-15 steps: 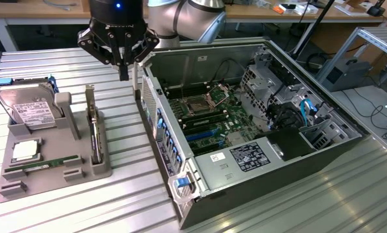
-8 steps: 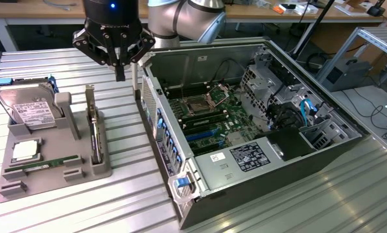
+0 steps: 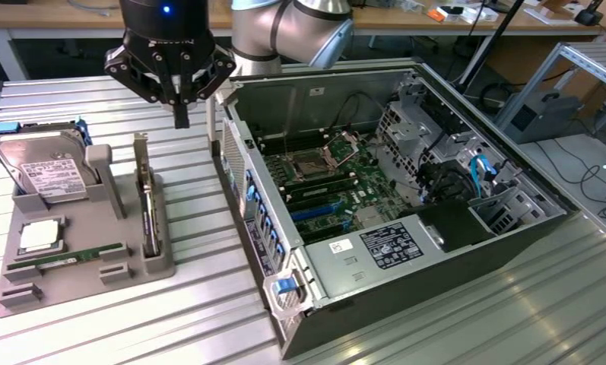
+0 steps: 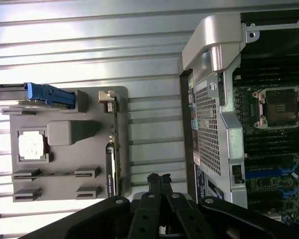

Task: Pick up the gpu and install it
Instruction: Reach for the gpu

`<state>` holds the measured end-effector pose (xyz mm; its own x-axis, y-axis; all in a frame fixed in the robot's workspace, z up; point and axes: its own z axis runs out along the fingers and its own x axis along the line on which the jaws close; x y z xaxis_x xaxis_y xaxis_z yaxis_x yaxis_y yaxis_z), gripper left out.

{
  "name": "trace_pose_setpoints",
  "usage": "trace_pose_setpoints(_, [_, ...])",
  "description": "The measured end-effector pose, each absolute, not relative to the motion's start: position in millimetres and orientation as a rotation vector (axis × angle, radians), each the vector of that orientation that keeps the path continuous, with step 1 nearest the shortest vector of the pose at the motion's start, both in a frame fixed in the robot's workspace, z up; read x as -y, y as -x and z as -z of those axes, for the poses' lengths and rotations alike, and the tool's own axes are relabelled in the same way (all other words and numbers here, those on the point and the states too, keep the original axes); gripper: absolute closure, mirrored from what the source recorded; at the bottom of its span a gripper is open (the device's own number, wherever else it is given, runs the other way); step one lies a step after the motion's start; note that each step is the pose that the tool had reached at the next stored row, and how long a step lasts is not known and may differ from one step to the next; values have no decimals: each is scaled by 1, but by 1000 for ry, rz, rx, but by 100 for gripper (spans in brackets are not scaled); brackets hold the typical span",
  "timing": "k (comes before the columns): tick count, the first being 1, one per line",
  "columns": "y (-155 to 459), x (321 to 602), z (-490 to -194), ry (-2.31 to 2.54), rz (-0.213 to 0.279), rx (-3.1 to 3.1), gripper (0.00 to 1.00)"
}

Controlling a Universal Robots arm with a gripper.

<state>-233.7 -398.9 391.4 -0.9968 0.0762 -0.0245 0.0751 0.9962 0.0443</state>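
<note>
The gpu (image 3: 148, 205) stands on its edge in a slot of the grey holder tray (image 3: 80, 281), left of the computer case in the exterior view. It looks like a thin card with a silver bracket at its far end. In the wrist view the gpu (image 4: 113, 149) runs along the tray's side nearest the case. My gripper (image 3: 181, 115) hangs above the table between the tray and the case, well above the card. The fingers (image 4: 154, 181) are pressed together, shut, with nothing between them.
The open computer case (image 3: 465, 228) lies on its side to the exterior view's right, motherboard (image 3: 333, 182) exposed. The tray also holds a silver hard drive (image 3: 44, 171), a processor chip (image 3: 39, 237) and a memory stick (image 3: 65, 258). The table top is ribbed metal.
</note>
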Motion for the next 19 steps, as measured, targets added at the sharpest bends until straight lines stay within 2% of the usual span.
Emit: trace_pose_setpoints(19, [247,399,-391,-118,-68,-3112,89])
